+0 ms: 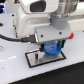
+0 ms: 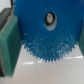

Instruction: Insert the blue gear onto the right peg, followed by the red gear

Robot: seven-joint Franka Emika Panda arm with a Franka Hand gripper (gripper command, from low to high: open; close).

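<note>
End effector (image 1: 52, 46) — we log it closed on the blue gear (image 1: 52, 48), pointing down over the plate; in the wrist view one green pad (image 2: 9, 37) presses the gear's toothed rim, and the gear (image 2: 47, 30) fills most of that picture, its centre hole showing pale.

Blue gear — held at the plate's far edge, toward the exterior view's right; we cannot tell whether it touches the plate or a peg.

Plate (image 1: 35, 58) — pale grey, black rim, lying on the white bench (image 1: 15, 70).

Pegs — one stands on the plate's left part, just left of the gear; we cannot place any hidden by the gear.

Arm (image 1: 35, 17) — white, bulky, above the plate.
</note>
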